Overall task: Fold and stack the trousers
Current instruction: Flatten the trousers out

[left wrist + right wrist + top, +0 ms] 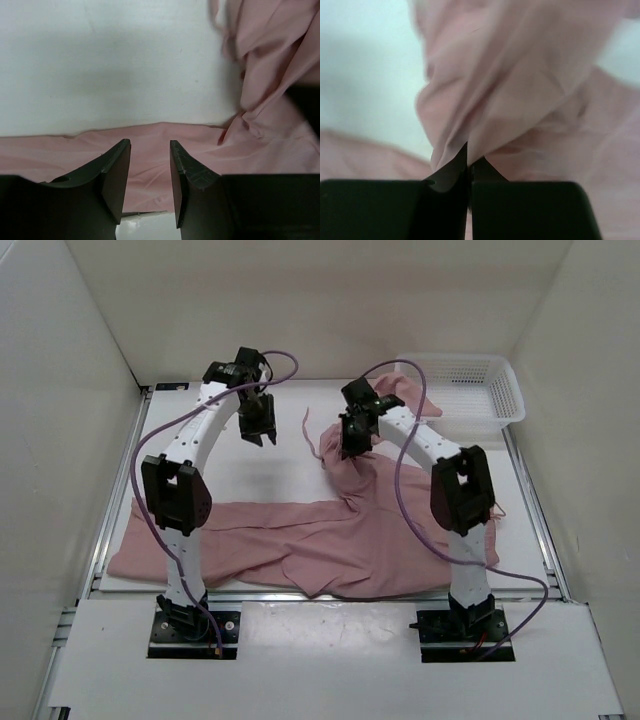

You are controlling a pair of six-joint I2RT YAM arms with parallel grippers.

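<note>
Cloth covers most of the near part of the table [225, 455]: the trousers [300, 550] lie there flat and wrinkled in a long band from the left edge to the right arm's base. One leg stretches to the left, passing behind the left arm. From the middle of this band the cloth rises in a bunch toward the far side, where the right gripper [352, 452] holds it up above the table. More pink cloth shows behind the right arm and reaches the left end of the white basket [505, 400] in the far right corner. Whether it lies over the rim I cannot tell.

In the right wrist view the right gripper [469, 159] has its jaws pressed together on a fold of the trousers [520, 75]. The cloth spreads out from between the black fingers in soft folds and fills most of the picture.

The left gripper [262, 440] hangs over the bare white table on the far left side, apart from the cloth. In the left wrist view the left gripper [150, 145] has its jaws apart with nothing between them. Beyond the fingertips the edge of the trousers [260, 140] runs across the picture, and the raised bunch stands at the right.

A thin string [306, 425] of the same pink colour curves just to the left of the raised bunch, between the two grippers. Purple cables [400, 490] run along both arms.
</note>
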